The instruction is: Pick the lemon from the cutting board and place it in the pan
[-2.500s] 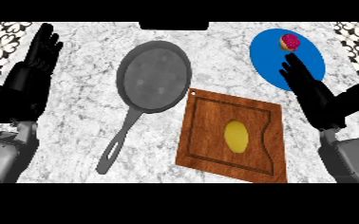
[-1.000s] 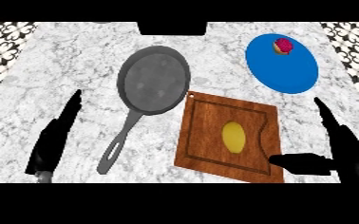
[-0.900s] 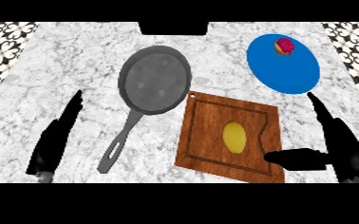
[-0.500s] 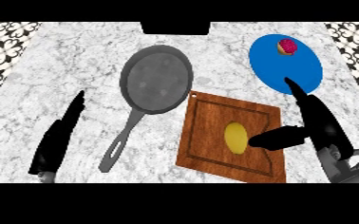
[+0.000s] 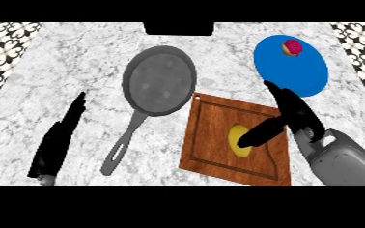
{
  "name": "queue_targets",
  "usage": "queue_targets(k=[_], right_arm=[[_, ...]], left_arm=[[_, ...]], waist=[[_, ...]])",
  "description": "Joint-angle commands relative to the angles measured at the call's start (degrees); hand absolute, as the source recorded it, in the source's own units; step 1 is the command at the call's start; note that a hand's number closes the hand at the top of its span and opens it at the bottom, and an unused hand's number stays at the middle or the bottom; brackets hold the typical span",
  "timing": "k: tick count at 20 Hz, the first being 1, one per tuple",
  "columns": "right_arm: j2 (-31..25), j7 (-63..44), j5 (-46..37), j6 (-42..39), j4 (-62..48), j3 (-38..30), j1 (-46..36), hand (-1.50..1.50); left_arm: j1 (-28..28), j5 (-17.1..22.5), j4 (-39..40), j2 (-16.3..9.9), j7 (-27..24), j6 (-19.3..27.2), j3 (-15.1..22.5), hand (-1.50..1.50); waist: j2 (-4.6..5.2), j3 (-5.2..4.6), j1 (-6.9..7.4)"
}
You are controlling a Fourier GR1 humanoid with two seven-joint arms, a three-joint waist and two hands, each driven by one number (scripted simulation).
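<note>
Your right hand is over the right side of the cutting board, spread wide, thumb reaching left across the lemon and the fingers pointing up toward the blue plate; nothing is held yet. The lemon lies on the board a little right of its middle, partly hidden under your thumb, so you cannot tell from this view whether the thumb is touching it or only above it. To do this step well, bring the palm down so the lemon sits between thumb and fingers, not just under the thumb, then curl the fingers in from the far side until both sides bear on the fruit. A lemon is rounded and will likely roll away if only one side is pushed, so close from both sides together. Keep the wrist clear of the board's raised edge as you descend. Once it is enclosed, lift straight up before swinging left; the pan lies on the table just beyond the board's upper left corner, its handle running down toward you, so aim for the round bowl and not the handle. Your left hand rests flat and open at the lower left, well apart from the pan; leave it there.
</note>
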State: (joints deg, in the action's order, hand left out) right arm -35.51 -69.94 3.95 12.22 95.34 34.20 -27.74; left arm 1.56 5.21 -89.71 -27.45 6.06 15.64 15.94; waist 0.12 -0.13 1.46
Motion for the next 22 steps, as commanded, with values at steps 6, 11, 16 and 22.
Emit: queue_targets(k=[6, 11, 16, 22], right_arm=[[5.99, -12.04, 4.26, -5.79, -10.59, 3.08, -7.69, -1.5], [8.21, -13.65, 5.19, -6.64, -14.66, 5.04, -10.58, -1.5], [8.08, -14.12, 5.95, -6.61, -16.13, 6.79, -9.61, -1.5], [11.54, -15.23, 4.86, -4.78, -16.55, 9.36, -9.11, -1.5]], left_arm=[[0.4, -0.15, 0.1, 0.19, -0.36, -1.04, -1.35, 0.0], [-0.82, -1.18, -2.26, 0.53, 2.49, -0.89, -0.71, 0.0], [1.3, -0.88, -0.81, 0.27, 0.43, -1.36, -2.4, 0.0], [1.29, -2.09, 1.71, 2.45, -2.1, -0.97, -2.32, 0.0]], waist=[[0.02, 0.04, -0.16], [0.0, 0.06, -0.06], [-0.23, 0.02, -0.95], [-0.23, 0.0, -1.46]])
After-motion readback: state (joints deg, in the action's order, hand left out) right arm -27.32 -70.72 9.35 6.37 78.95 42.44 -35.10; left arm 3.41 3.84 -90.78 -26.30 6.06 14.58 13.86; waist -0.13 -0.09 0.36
